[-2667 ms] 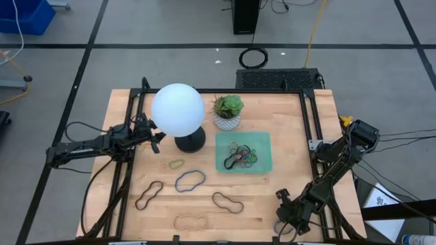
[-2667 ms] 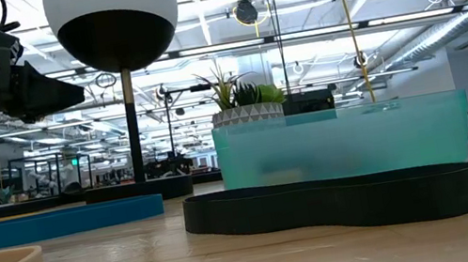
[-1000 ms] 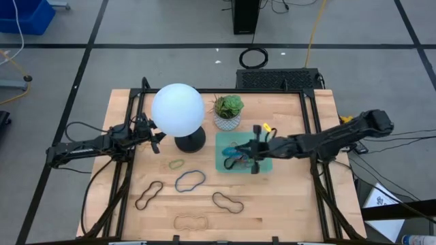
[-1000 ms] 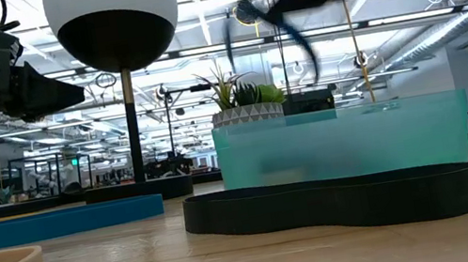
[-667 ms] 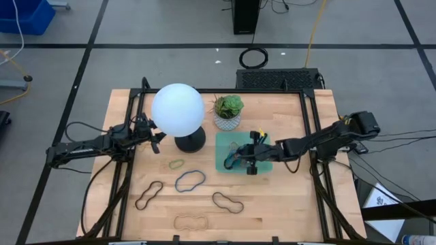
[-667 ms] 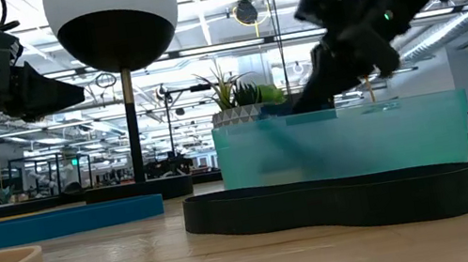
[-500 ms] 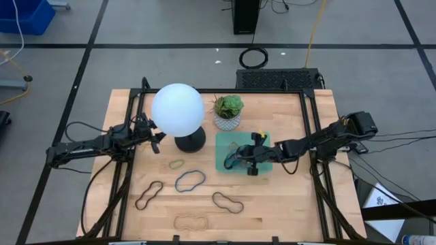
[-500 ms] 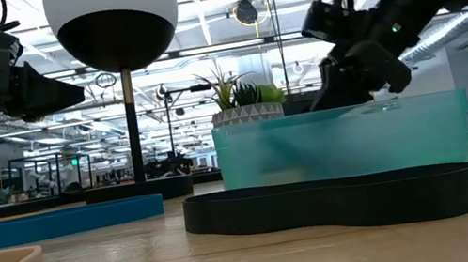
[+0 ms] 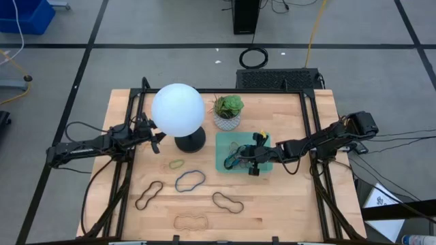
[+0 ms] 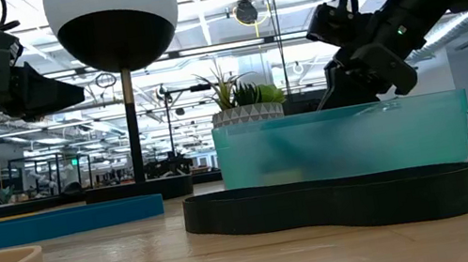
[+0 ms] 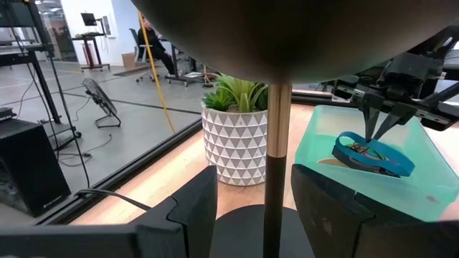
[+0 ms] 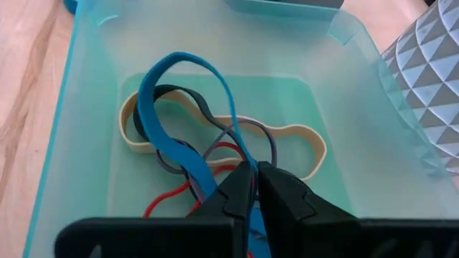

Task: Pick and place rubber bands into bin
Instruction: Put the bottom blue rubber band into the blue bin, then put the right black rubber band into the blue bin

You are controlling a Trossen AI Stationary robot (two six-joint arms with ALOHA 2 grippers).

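- Right claw point(image 12: 252, 188) is down inside the mint-green bin point(image 9: 264, 141), tips pinched together on a blue rubber band point(image 12: 185, 107) above the pile.
- Left claw point(image 9: 158, 138) waits by the globe lamp point(image 9: 178, 112); it's part open.
- Risk: band clings to tips on release and gets dragged out, tangling others.

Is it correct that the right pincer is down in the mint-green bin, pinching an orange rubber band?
Not quite: the band is blue, not orange. The right wrist view shows the right pincer closed on a blue rubber band inside the mint-green bin.
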